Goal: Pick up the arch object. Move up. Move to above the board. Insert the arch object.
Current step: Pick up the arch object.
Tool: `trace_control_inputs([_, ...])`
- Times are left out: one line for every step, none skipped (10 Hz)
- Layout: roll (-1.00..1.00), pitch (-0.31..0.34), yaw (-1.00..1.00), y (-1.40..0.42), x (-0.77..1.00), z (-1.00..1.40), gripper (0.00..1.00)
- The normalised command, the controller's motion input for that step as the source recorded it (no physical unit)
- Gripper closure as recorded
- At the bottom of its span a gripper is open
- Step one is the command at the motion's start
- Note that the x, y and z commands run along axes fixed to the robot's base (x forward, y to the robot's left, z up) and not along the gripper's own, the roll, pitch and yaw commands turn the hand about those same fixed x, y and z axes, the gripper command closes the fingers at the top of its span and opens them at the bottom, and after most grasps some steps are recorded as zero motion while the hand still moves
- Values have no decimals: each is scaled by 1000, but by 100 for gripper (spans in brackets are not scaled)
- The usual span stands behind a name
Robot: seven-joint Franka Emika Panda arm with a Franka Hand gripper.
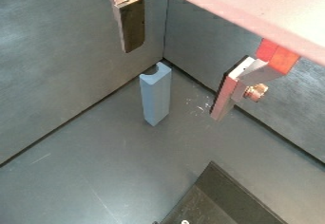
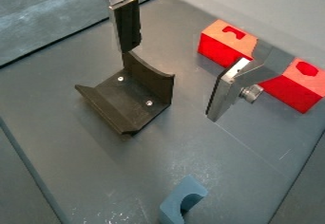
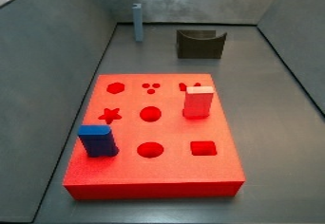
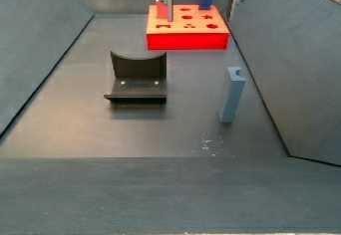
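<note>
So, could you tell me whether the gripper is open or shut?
Open: in both wrist views the gripper hangs over the floor, by the fixture, fingers well apart and nothing held between them.

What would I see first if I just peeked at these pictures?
The big bright red board, full of shaped holes, jumps out against the grey floor, with a blue block and a pinkish-red block standing on it. Beyond it sit the dark fixture and a tall pale blue block. In a wrist view the gripper hangs open and empty by the fixture.
</note>
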Motion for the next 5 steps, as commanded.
trace_control_inputs([0, 0, -54, 171, 0, 0, 0])
trace_control_inputs([-13, -143, -43, 480, -329, -240, 0])
trace_control_inputs([0, -221, -9, 537, -691, -440, 0])
trace_control_inputs([0, -256, -51, 489, -726, -563, 0])
trace_control_inputs([-37, -263, -46, 383, -620, -729, 0])
